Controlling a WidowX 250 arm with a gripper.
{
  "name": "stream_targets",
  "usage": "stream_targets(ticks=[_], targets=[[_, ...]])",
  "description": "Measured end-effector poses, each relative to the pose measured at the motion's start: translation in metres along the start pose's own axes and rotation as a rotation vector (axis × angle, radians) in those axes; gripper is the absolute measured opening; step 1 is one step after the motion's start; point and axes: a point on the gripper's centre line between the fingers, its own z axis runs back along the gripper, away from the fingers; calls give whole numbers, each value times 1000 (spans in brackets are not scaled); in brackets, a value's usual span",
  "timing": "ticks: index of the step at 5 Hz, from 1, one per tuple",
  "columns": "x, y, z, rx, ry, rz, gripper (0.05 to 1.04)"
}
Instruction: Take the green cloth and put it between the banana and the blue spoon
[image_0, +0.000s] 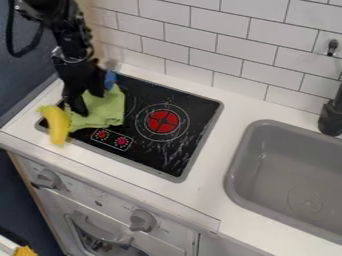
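Across the left of the stove (194, 100), the cloth (103, 111) lies spread in rumpled green, with the banana (59, 125) at its left edge and the spoon (110, 79), blue, at its upper end, so it is between the two. The claw (91, 104) hangs down over the cloth, its two fingers standing apart with green showing in the gap. The claw and the arm (72, 50) stand in the way, coming down from the upper left in front of part of the wall and covering some of the cloth. The banana reaches over the stove's front left border onto the counter (207, 197). To the right sits the sink (242, 150), with the tap (330, 117) at its back rim and a small hook (332, 47) on the tiles (220, 40) above. Counted up, there is one cloth, one banana, one spoon, one sink, one tap and one hook; the stove shows one big red ring mark (163, 121) and two small red dial marks (111, 138), and the oven (180, 230) below has two knobs (141, 220). Most of the spoon is hidden, leaving just a bit of blue beside the claw. The sink and tap are cut off at the right, the oven at the bottom, and a yellow thing (25, 251) in the lower left corner is too cropped to make out.
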Motion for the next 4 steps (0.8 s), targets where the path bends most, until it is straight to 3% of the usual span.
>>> stream_targets(ticks=[2,4], targets=[[19,-14,-5,-7,-1,36,1000],[16,-15,-2,-30,21,19,1000]])
